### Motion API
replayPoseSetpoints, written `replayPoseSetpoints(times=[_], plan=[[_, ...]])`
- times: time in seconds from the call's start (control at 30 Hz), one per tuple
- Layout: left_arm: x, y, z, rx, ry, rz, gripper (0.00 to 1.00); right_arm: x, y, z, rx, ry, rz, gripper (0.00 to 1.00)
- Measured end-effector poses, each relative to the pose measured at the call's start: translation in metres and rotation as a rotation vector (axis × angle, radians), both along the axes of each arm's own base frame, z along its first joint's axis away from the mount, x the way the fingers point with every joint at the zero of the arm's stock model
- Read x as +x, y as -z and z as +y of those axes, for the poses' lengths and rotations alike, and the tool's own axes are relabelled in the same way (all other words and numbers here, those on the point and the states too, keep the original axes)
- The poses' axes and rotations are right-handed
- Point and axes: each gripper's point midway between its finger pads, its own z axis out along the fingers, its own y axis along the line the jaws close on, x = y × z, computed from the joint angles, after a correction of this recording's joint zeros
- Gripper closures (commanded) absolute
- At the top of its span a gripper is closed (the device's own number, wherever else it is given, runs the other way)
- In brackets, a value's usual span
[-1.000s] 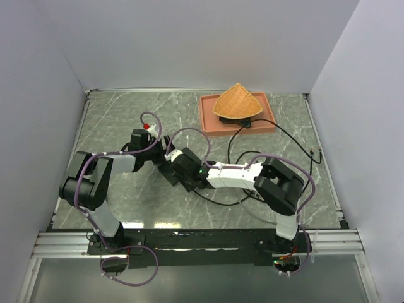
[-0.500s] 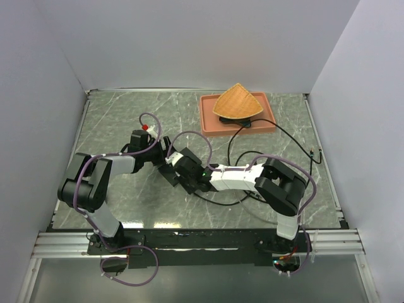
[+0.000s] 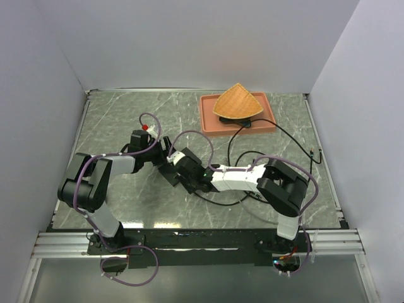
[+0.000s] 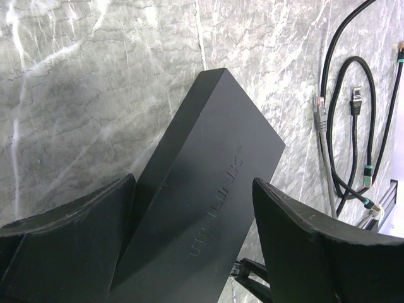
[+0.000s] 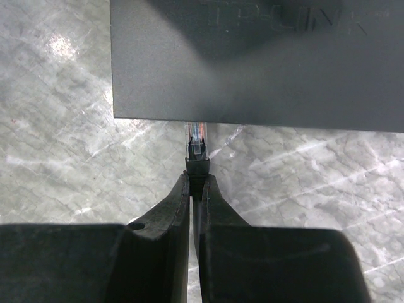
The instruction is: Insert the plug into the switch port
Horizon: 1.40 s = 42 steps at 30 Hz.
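Before one black box, one plug is pinched.

Your left arm bends in toward the middle, left gripper spread wide and clamped across the box. Your right arm stretches low to the left, right gripper pinched on the plug.

You are working in a robot test lab: plain white panels are boxing in a marble-patterned table, while the left arm and right arm are sitting bolted to a metal rail.
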Motion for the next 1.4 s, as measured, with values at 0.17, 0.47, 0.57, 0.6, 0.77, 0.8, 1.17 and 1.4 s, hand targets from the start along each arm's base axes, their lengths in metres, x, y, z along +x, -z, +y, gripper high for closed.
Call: replayPoseSetpoints(times=[0.17,0.47,0.57,0.6,0.77,0.8,1.17,1.4], plan=[[0.0,0.0,0.0,0.0,0.0,0.0,0.18,0.0,-0.002,0.0,0.009,0.001,-0.007,1.0],[0.0,0.0,0.0,0.0,0.001,0.0,0.18,-0.002,0.003,0.003,0.009,-0.011,0.009,1.0],[-0.001,0.0,0.0,0.002,0.001,0.003,0.18,-0.003,0.005,0.005,0.009,-0.024,0.014,1.0],[-0.001,-0.001,0.001,0.004,0.001,0.003,0.18,-0.003,0.005,0.005,0.005,-0.028,0.014,1.0],[-0.002,-0.001,0.002,0.011,0.004,0.002,0.18,-0.001,0.005,0.005,-0.016,-0.033,0.011,1.0],[-0.002,0.0,0.002,0.014,0.007,0.0,0.18,-0.001,0.005,0.005,-0.016,-0.034,0.01,1.0],[-0.002,0.0,0.002,0.019,0.012,-0.006,0.19,0.0,-0.001,0.006,-0.005,-0.035,0.002,1.0],[-0.003,0.0,0.002,0.02,0.013,-0.006,0.19,0.0,-0.005,0.007,0.005,-0.037,-0.001,1.0]])
